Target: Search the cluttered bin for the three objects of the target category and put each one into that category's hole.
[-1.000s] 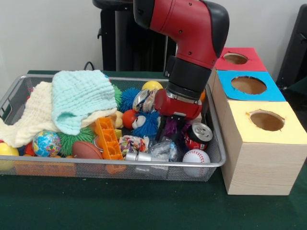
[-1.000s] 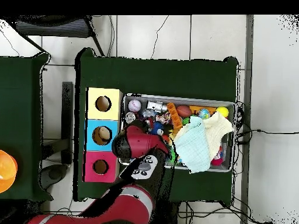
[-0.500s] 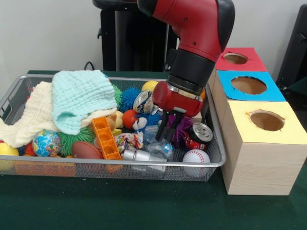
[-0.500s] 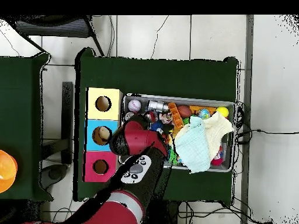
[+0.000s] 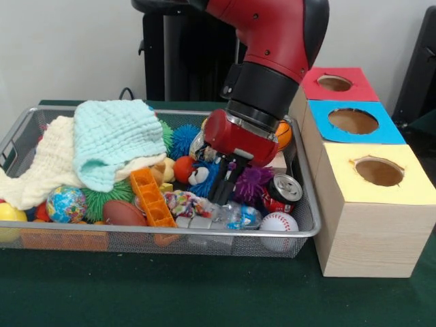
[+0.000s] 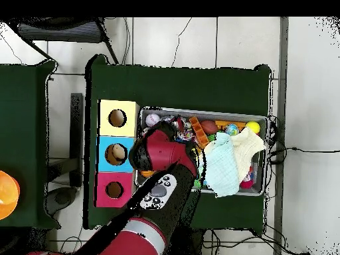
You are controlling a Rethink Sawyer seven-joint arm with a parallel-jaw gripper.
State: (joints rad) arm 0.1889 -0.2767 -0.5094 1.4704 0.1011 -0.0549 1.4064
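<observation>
Three boxes, red (image 5: 334, 83), blue (image 5: 354, 121) and yellow (image 5: 379, 172), stand on the green table (image 5: 204, 293) before a pale wall. The gripper (image 5: 223, 193) hangs in the mesh bin (image 5: 300, 228); its fingers are drawn together. One baseball (image 5: 278, 223) lies just below-right of it, one soda can (image 5: 281, 192) beside it.

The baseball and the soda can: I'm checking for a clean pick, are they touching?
Cannot tell. In the front view the baseball sits just below the soda can, their outlines meeting, but one may simply lie behind the other.
</observation>
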